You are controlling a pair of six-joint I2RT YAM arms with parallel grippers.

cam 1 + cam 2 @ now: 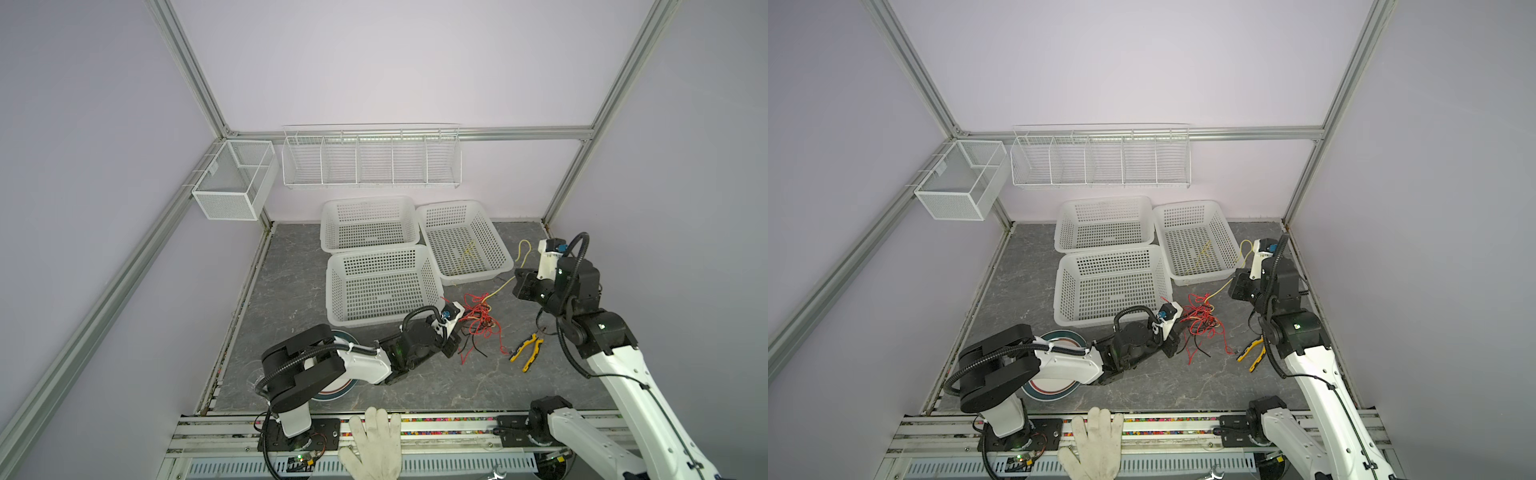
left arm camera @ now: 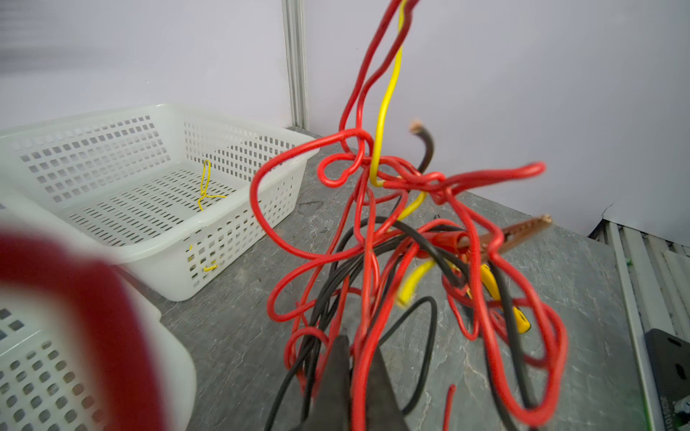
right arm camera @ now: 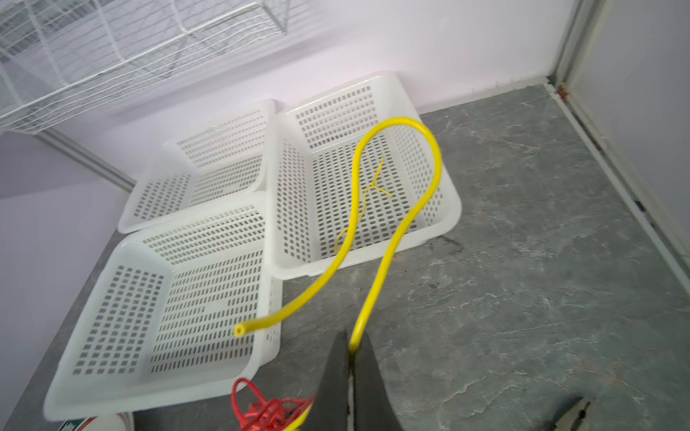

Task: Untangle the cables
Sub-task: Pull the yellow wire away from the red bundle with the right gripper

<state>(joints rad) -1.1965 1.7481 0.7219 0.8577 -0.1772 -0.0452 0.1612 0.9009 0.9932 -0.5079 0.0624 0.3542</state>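
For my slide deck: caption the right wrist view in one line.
Right gripper shut on a yellow cable that arcs upward, white baskets behind.

The cables (image 1: 478, 318) form a tangle of red, yellow and black strands; the yellow cable (image 3: 397, 227) shows bright against the tabletop (image 1: 374, 386), which is dark grey with pale marble-like veins. The three baskets (image 1: 382, 286) are white, pierced by a regular grid of slots. The pliers (image 1: 527, 351) have yellow-and-black handles. The plate (image 1: 1054, 392) is white with dark red and teal rings. The glove (image 1: 376, 444) is off-white.
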